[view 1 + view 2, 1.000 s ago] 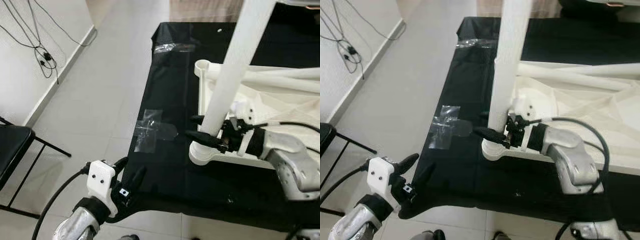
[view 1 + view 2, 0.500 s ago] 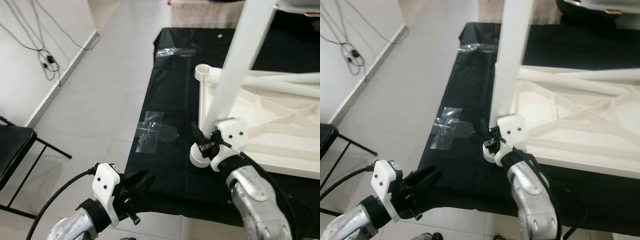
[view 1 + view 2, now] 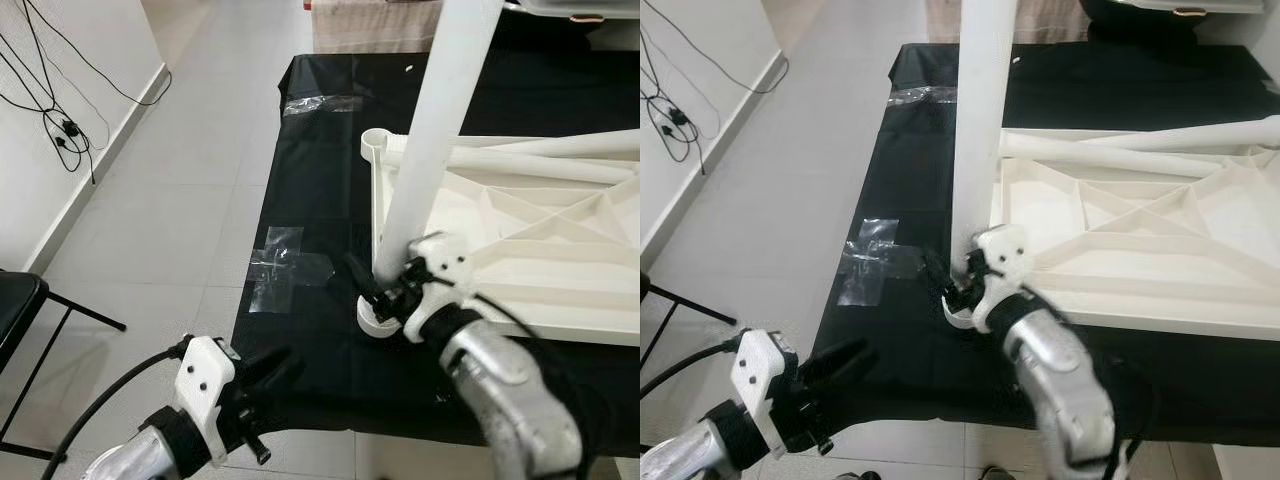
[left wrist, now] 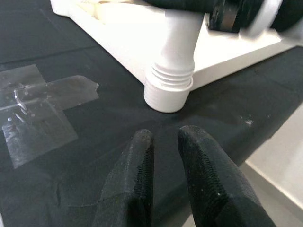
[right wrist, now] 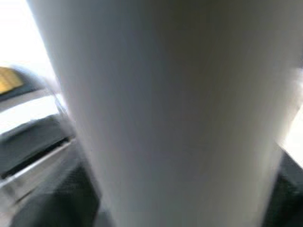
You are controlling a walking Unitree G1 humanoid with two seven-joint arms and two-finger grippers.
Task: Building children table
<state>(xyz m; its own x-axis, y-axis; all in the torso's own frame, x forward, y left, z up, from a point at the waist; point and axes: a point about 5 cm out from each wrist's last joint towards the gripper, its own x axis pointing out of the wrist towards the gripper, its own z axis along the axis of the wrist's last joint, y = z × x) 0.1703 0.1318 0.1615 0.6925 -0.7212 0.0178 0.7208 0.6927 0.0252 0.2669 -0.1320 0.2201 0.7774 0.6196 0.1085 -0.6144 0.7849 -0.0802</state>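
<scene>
In the left eye view, a black sheet is covering a table on the pale tiled floor, and patches of clear tape are sticking to it. The white table top is lying upside down on the sheet, with a white leg standing upright in its near corner socket. The right gripper is sitting at the foot of this leg; I cannot tell how its jaws stand. The left gripper is hovering over the near edge of the sheet. Black cables are hanging on the white wall, and a black chair is standing at the left.

In the left wrist view, the two black fingers are almost pressed together, holding nothing, just before the threaded foot of the leg.

In the right wrist view, the blurred white leg is standing very close.
</scene>
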